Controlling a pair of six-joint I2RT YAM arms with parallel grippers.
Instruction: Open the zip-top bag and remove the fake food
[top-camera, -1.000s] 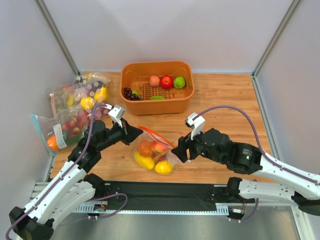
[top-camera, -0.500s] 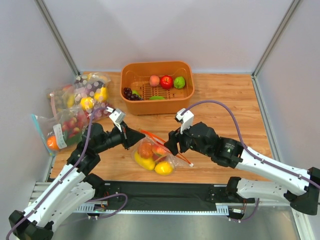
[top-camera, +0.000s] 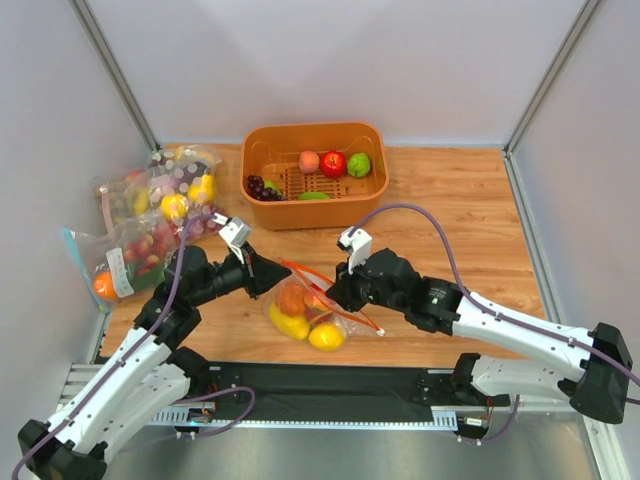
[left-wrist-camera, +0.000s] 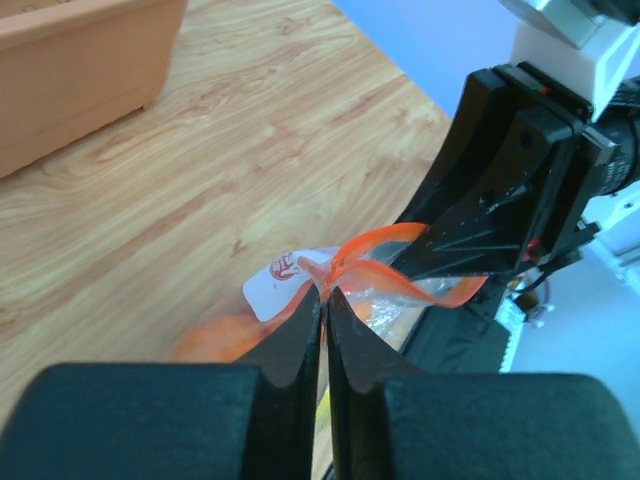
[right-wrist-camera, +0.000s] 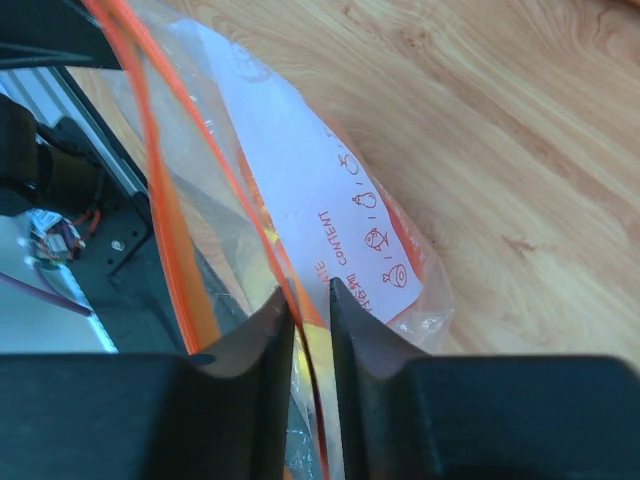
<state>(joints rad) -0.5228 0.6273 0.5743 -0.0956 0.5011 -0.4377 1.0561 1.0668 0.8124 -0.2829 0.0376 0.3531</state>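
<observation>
The zip-top bag (top-camera: 345, 318), clear with an orange-red zip strip (left-wrist-camera: 452, 293) and a white label (right-wrist-camera: 325, 190), lies on the wood between my arms. Inside it shows the fake food: yellow pieces (top-camera: 288, 323) and an orange piece (top-camera: 291, 298). My left gripper (top-camera: 281, 272) (left-wrist-camera: 326, 293) is shut on the left end of the zip strip, holding it up off the table. At the bag's right side, my right gripper (top-camera: 335, 295) (right-wrist-camera: 310, 290) straddles the strip (right-wrist-camera: 165, 200). Its jaws stand a narrow gap apart and the strip runs between them.
An orange basket (top-camera: 372, 192) at the back holds a peach, a red apple, a green fruit and purple grapes. Several other filled bags (top-camera: 150, 215) are piled along the left wall. The black rail (top-camera: 320, 385) runs along the near table edge.
My right arm has come left to the bag's mouth and its jaws have narrowed around the zip strip. My left gripper has kept its hold and stayed nearly in place.
</observation>
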